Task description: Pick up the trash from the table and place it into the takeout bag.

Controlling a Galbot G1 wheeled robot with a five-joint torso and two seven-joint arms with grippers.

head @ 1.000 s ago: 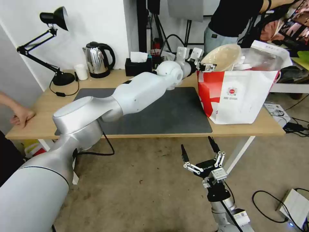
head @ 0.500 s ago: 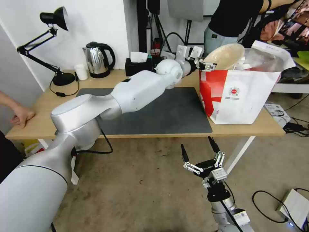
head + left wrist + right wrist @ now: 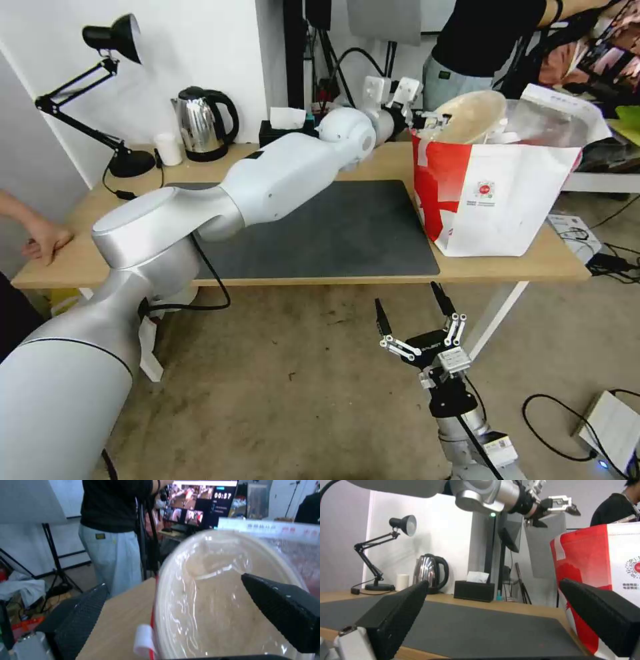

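Left gripper (image 3: 432, 124) sat at bag mouth, fingers spread wide either side of bowl rim, clamped on nothing I could see. Paper bowl (image 3: 468, 117) stood tilted in bag (image 3: 497, 200), upper half poking above rim. Bag stood on right end of table (image 3: 93, 220), beside mat (image 3: 333, 233). No trash lay loose on tabletop; I judged task nearly done, bowl perhaps needing to settle lower. Right gripper (image 3: 417, 313) hung open in front of table edge, idle.
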